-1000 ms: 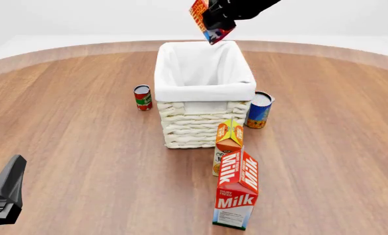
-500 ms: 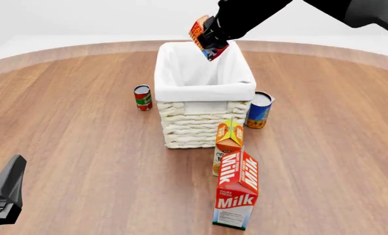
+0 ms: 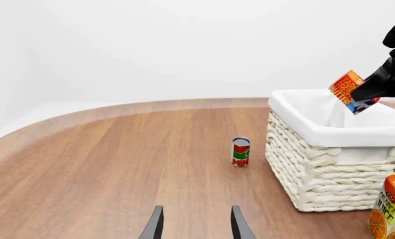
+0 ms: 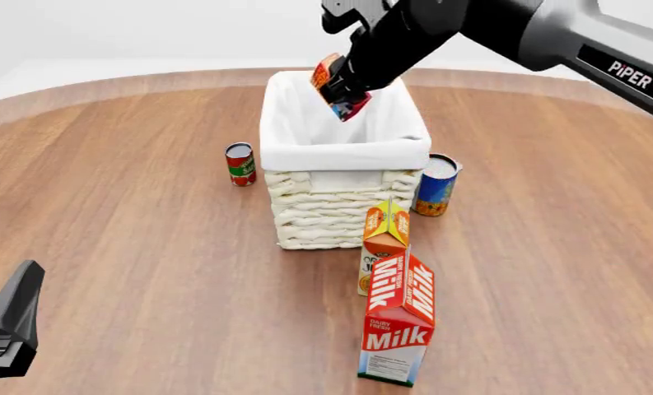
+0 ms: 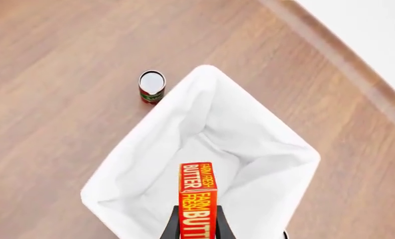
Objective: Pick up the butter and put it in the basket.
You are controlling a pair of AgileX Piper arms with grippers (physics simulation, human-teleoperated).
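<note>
My right gripper (image 4: 342, 89) is shut on the butter (image 4: 331, 85), a small red and orange box, and holds it tilted over the open top of the basket (image 4: 342, 146), toward its far end. The right wrist view shows the butter (image 5: 197, 199) edge-on between the fingers, above the basket's white liner (image 5: 144, 164). The left wrist view shows the butter (image 3: 348, 89) just above the basket's rim (image 3: 330, 132). My left gripper (image 3: 196, 229) is open and empty, low near the table's front left; its black body (image 4: 6, 329) shows in the front view.
A red tomato can (image 4: 240, 164) stands left of the basket. A blue and orange can (image 4: 437, 184) stands at its right. An orange juice carton (image 4: 384, 244) and a tall red Milk carton (image 4: 400, 325) stand in front of the basket.
My right arm has come down and toward the near side with the butter, from high behind the basket to over its opening. The left arm has not moved.
</note>
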